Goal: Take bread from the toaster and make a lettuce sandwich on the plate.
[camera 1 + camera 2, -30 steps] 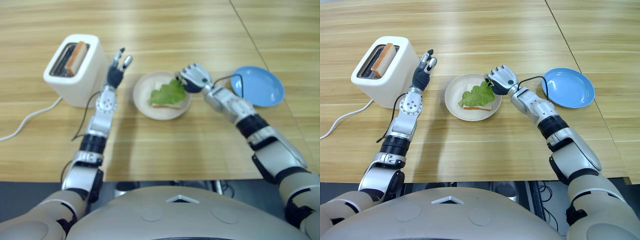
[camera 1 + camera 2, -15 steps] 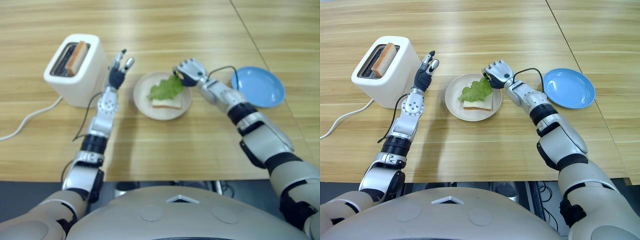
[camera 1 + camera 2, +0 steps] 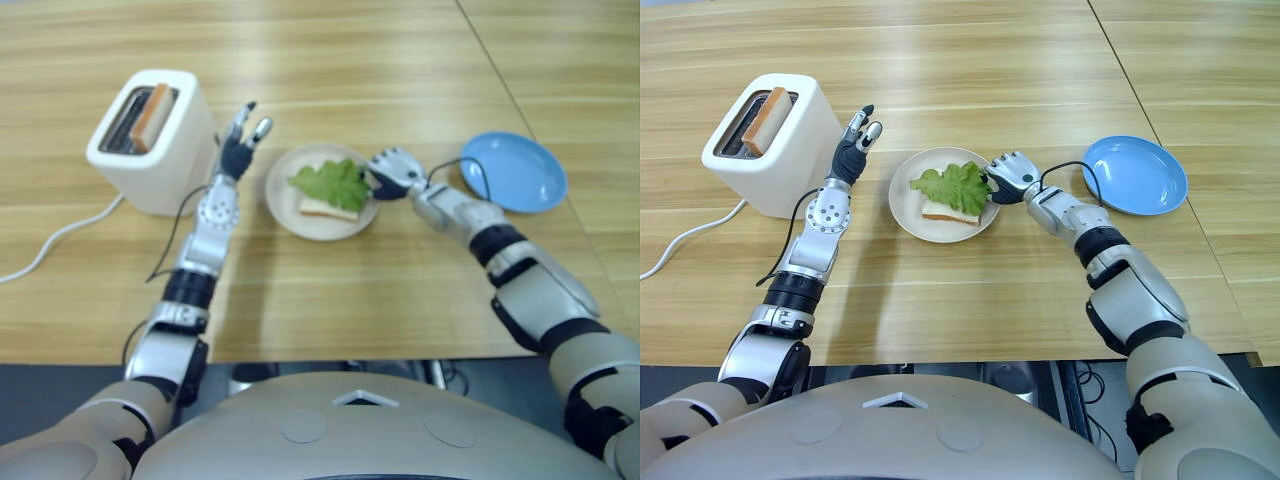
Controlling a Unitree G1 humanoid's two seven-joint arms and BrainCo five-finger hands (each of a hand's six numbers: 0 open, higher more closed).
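left hand spread, empty, beside white toaster | right hand at green lettuce leaf on round cream plate | right grasp: cannot tell

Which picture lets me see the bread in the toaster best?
The right eye view, by a little: the bread in the toaster shows more of its broad side there. The left eye view shows the same slice more edge-on.

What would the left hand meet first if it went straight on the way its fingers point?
Probably nothing: the left hand points forward and slightly right, just clear of the toaster on its left, over bare table. The way looks free as far as shown, though depth is unclear.
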